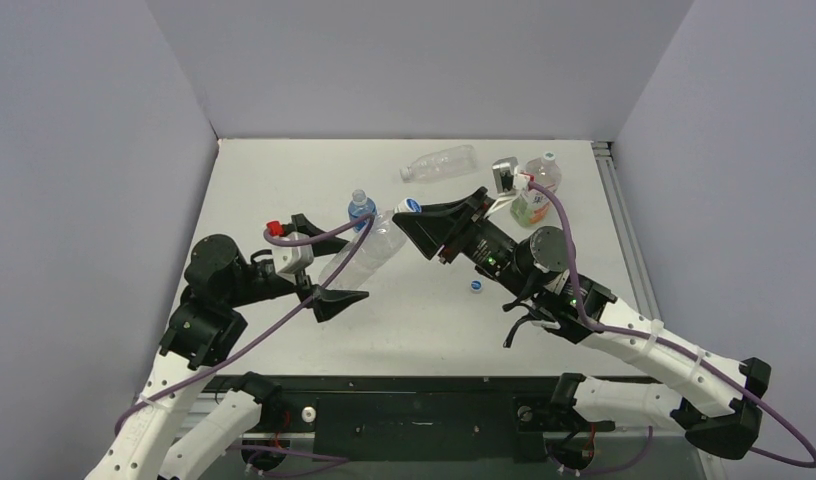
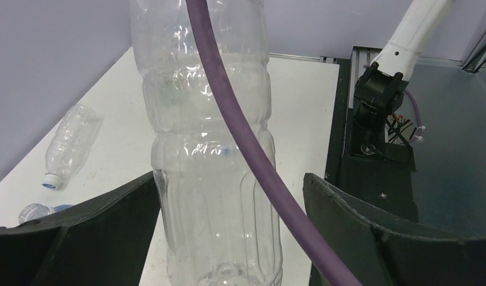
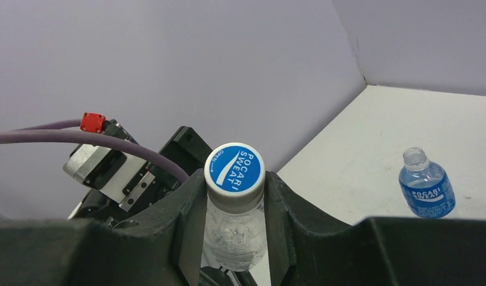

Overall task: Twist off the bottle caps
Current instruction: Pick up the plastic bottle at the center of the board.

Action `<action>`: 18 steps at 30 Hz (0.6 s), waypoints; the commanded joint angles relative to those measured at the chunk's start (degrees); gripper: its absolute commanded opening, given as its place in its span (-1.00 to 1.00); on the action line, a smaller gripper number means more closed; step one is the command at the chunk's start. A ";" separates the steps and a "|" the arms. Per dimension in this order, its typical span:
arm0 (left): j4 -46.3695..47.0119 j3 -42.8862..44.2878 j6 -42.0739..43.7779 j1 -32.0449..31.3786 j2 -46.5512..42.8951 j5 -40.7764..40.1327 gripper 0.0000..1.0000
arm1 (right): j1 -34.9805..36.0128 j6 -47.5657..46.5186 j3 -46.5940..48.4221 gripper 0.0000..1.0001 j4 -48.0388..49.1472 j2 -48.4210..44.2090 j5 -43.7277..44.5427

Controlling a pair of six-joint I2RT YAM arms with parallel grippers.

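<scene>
**Two-arm cap removal, grip stage.** The clear ribbed plastic bottle [image 1: 372, 250] lies tilted, left of table centre, with its neck pointing toward 1 o'clock in the overhead view. The left gripper [image 2: 229, 179] straddles the bottle's lower body crosswise, presumably to brace it against turning. One black finger [image 2: 109, 226] lies against the bottle wall, but a sliver of table shows beside the other finger, so the gripper is not clamping it.

The right gripper [image 3: 235, 189] meets the neck end-on. Its jaws press on either side of the blue-and-white round screw cap [image 3: 234, 168], which sits on the bottle. This axial approach would let a wrist roll do the unscrewing. Judged stage: cap seized, not yet off.

At 9 o'clock of that cap stands a small blue-labelled bottle [image 1: 360, 209], already open. A loose blue cap [image 1: 475, 286] rests on the white table [image 1: 284, 170] at 4 o'clock. A plain clear bottle [image 1: 439, 162] lies on its side at 12 o'clock. At 2 o'clock an orange-and-green-labelled bottle [image 1: 532, 203] carries its white cap [image 1: 549, 158].
</scene>
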 commanded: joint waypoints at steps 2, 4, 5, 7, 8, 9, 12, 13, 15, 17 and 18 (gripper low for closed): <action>2.69 0.11 0.23 -0.34 -0.19 -0.21 0.67 | -0.85 3.69 0.59 -1.00 7.56 -0.56 -3.35; 2.93 0.22 0.37 -0.35 -0.08 -0.80 0.61 | -0.73 3.20 0.94 -1.00 6.96 -0.15 -3.72; 3.04 0.30 0.35 -0.34 -0.06 -1.38 0.57 | -0.46 2.94 1.07 -1.00 6.62 -0.03 -3.71; 3.15 0.41 0.26 -0.34 0.10 -2.07 0.42 | 0.34 1.67 1.60 -1.00 5.31 0.32 -3.66; 3.19 0.41 0.08 -0.34 0.14 -2.27 0.34 | 0.67 0.67 2.20 -1.00 4.21 0.66 -3.38; 3.29 0.44 -0.01 -0.34 0.23 -2.56 0.32 | 1.62 -0.04 2.63 -1.00 3.35 1.16 -3.15; 3.90 0.49 -0.10 -0.34 0.39 -2.51 0.28 | 3.82 -3.64 5.34 -1.00 -1.31 2.55 -1.08; 4.00 0.48 -0.10 -0.34 0.54 -2.49 0.25 | 4.63 -4.48 6.15 -1.00 -1.73 3.24 -0.85; 4.17 0.71 -0.05 -0.34 0.91 -2.52 0.06 | 5.59 -5.31 6.58 -1.00 -2.57 3.53 -0.58; 4.19 0.88 0.06 -0.34 1.10 -2.42 -0.09 | 5.81 -5.51 6.31 -1.00 -2.06 3.15 1.09; 4.19 0.85 0.12 -0.34 1.13 -2.51 -0.15 | 5.90 -5.59 6.26 -1.00 -1.98 2.94 1.29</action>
